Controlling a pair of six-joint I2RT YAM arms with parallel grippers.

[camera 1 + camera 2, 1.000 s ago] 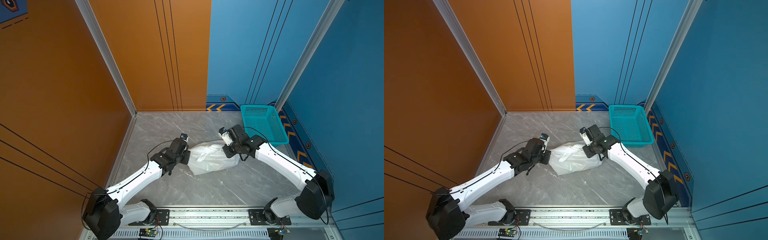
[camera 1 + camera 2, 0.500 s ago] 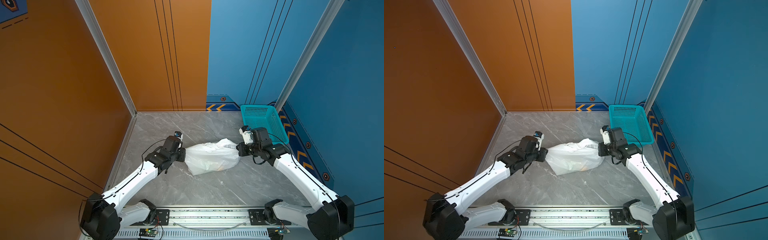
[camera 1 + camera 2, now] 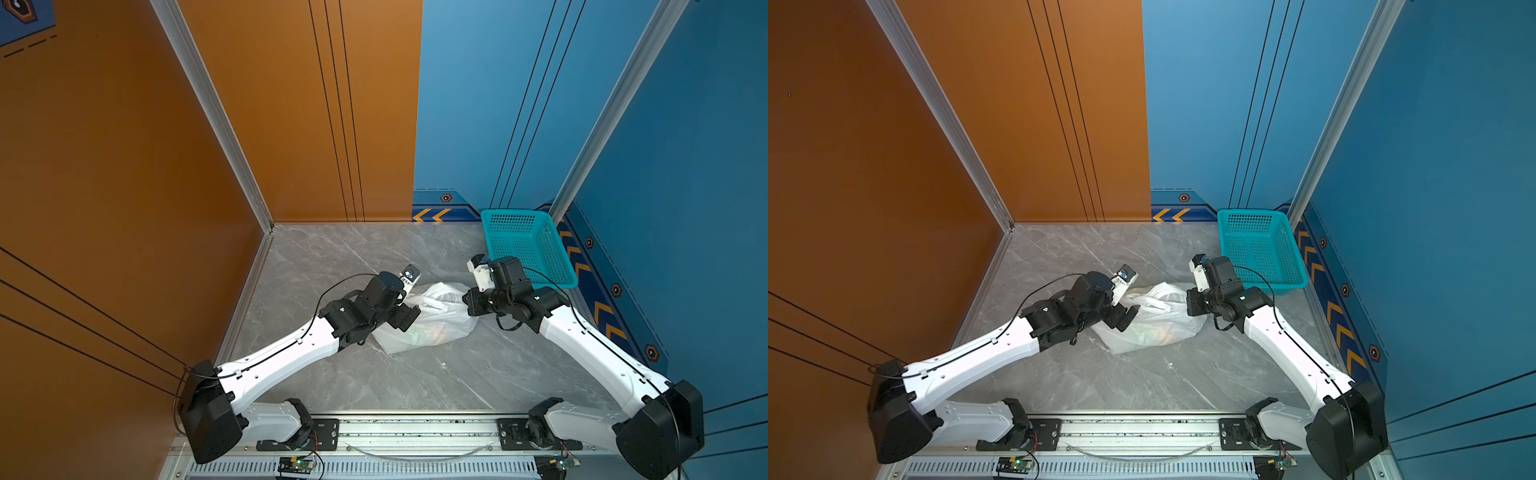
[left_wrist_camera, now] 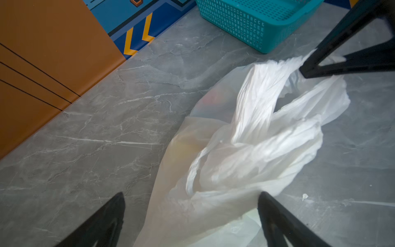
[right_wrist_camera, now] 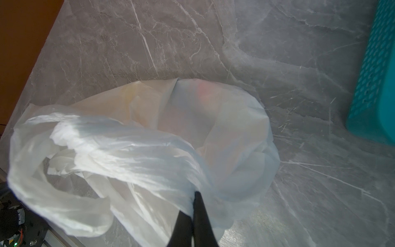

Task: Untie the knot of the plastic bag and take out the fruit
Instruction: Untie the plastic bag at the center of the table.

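Two arms, the left arm (image 3: 291,353) and the right arm (image 3: 590,345), rise from a metal rail (image 3: 415,432) at the near edge of the grey table (image 3: 415,382) and lean inward toward its middle. Between them the plastic bag (image 3: 444,320) lies slumped on the table, white and crinkled. Faint orange, green and red tints of the fruit (image 3: 432,334) show through its skin, inside the bag. The left fingers (image 4: 277,222) stand wide apart and grip nothing. They hang at the bag's left end with loose plastic between them, and whether either tip touches it cannot be told. The right fingers (image 5: 199,216) are pinched together on a bunched strand of the bag at its right end. In the left wrist view two handle strands (image 4: 252,107) cross over a dark gap in the bag's mouth; whether they are tied in a knot cannot be told. Farther back, a teal basket (image 3: 513,222) sits on the table by the blue wall (image 3: 478,104), apart from the bag. Orange panels (image 3: 291,104) close the far left.
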